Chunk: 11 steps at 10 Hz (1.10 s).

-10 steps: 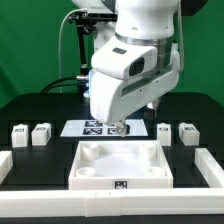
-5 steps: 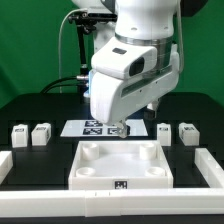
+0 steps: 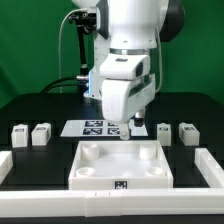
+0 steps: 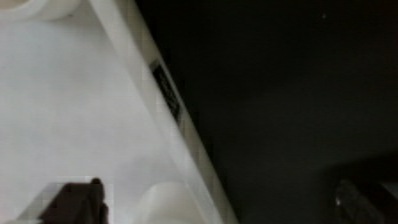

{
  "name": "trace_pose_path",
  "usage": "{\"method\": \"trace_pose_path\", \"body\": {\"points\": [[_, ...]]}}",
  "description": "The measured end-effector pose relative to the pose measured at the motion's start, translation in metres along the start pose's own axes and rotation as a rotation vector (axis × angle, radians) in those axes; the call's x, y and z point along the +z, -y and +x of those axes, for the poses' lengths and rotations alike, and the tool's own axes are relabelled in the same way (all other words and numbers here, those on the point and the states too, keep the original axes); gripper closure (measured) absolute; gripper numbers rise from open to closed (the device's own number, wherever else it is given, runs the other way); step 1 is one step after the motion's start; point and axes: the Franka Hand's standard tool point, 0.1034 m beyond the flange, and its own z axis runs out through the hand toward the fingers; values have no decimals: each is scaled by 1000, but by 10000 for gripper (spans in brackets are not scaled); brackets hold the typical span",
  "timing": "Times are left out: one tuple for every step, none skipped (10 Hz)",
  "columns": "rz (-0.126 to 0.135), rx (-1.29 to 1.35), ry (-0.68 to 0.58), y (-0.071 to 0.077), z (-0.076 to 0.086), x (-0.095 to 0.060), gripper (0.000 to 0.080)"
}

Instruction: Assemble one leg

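Four small white legs stand on the black table in the exterior view: two at its left (image 3: 18, 135) (image 3: 41, 133) and two at its right (image 3: 164, 131) (image 3: 187, 131). The large white square piece with corner sockets (image 3: 120, 175) lies in front of the arm. My gripper (image 3: 128, 126) hangs just behind that piece's back edge, over the marker board (image 3: 92, 127). In the wrist view the gripper (image 4: 217, 205) is open and empty. Its dark fingertips (image 4: 71, 203) stand wide apart over a blurred white surface (image 4: 71, 110) and the black table (image 4: 285, 100).
White rails lie at the exterior view's left (image 3: 5, 165) and right (image 3: 213, 165) edges of the table. A green wall stands behind the arm. Cables run down at the back left (image 3: 68, 60).
The arm's wrist has turned and the hand now stands lower and further back in the exterior view. The legs and the large square piece have not moved.
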Motion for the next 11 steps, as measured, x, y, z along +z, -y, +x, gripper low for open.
{"method": "trace_pose_path", "body": {"points": [[0, 4, -1, 0, -1, 0, 150], [1, 6, -1, 0, -2, 1, 150], [1, 5, -1, 0, -2, 1, 150], [1, -43, 1, -1, -2, 2, 150], [2, -141, 3, -7, -2, 7, 150], [0, -208, 10, -11, 1, 13, 150], [-3, -287, 20, -13, 5, 21, 150], [-5, -334, 15, -14, 3, 26, 150], [-1, -328, 18, -16, -3, 27, 150], [4, -318, 19, -16, -8, 29, 150], [13, -307, 20, -15, -14, 33, 150]]}}
